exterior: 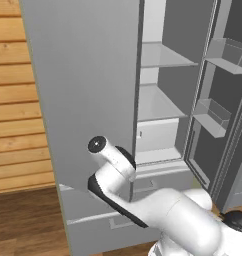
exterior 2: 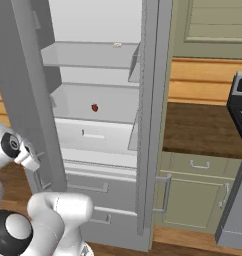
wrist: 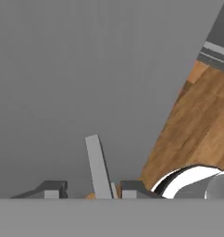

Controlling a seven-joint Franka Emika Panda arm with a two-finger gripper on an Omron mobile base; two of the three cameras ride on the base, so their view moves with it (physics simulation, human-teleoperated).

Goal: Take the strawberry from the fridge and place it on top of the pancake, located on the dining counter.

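On my hand view the gripper (wrist: 89,190) sits at the bottom edge with its dark fingertips (wrist: 52,189) either side of a pale grey bar handle (wrist: 98,166), which runs up between them against the flat grey face of a fridge door (wrist: 86,83). The jaws look open around that handle, not yet clamped on it. To the right of the door edge I get a wedge of wooden floor (wrist: 197,125).

My left base view gives me the arm (exterior: 143,200) reaching in front of the left door (exterior: 83,90) of the fridge (exterior: 158,165), so the arm's own wrist hides the hand from that side. That view looks past the door edge into the right half of the cabinet: pale shelves (exterior: 160,55) and two clear door bins (exterior: 213,117) on the open right door.

My right base view looks into the open compartment from the other side. The strawberry (exterior 2: 94,107) lies on the glass shelf above the white drawer, near its middle. One shelf up, a small pale item (exterior 2: 117,45) rests near the right end. Beside the fridge stands a dark-topped counter (exterior 2: 203,127) over green cabinets (exterior 2: 198,195).
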